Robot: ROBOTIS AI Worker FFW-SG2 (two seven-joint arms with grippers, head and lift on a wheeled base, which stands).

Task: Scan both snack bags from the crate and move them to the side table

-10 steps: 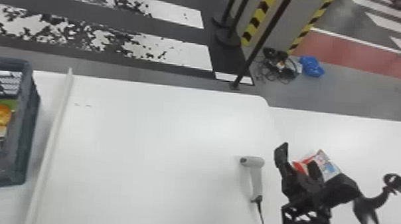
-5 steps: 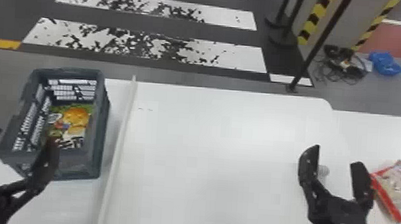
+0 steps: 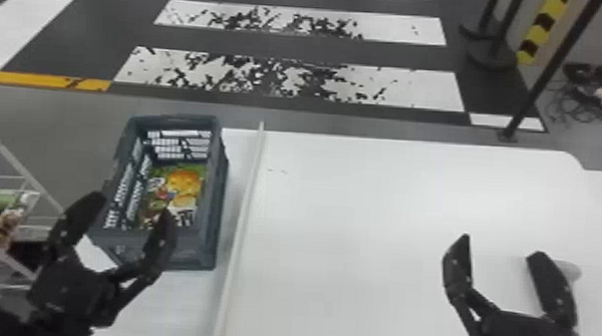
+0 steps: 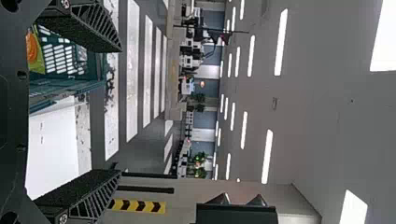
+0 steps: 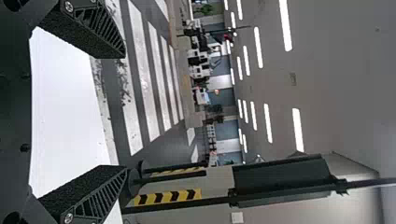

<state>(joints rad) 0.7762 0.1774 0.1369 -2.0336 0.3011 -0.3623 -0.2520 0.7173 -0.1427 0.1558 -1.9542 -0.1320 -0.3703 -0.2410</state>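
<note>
At far left we have a wire rack (image 3: 1, 149) standing off the tabletop (image 3: 362, 208), and right beside it our left hand (image 3: 132, 203), released, fingers wide, nothing between them. It hangs by the crate's near end; whether it touches the wall, we can't tell.

Here's the crate (image 3: 215, 209), toward the tabletop's far left corner, and in it our snack bag (image 3: 184, 183), green and orange, lying on the crate's floor. This looks to us like the lead-up to the pick, and the left hand seems our natural choice.

How do we play it? Lift the fingertips over the near rim first, centre above the bag, then angle down, because our left wrist looks out across the room, not into the crate. Go in between the walls, keep the knuckles off the right-hand one, and pinch a loose end softly; a hard squeeze could crush the snacks or crease the code. Then straight up, no dragging against the mesh!

Moving right, a pale strip (image 3: 245, 211) runs from the far edge toward the near edge; we carry the bag well over it. Beyond, our right hand (image 3: 501, 245), also released and empty, hovers over the right part, a pale rounded thing (image 3: 569, 270) just past its outer finger, likely the scanner.
</note>
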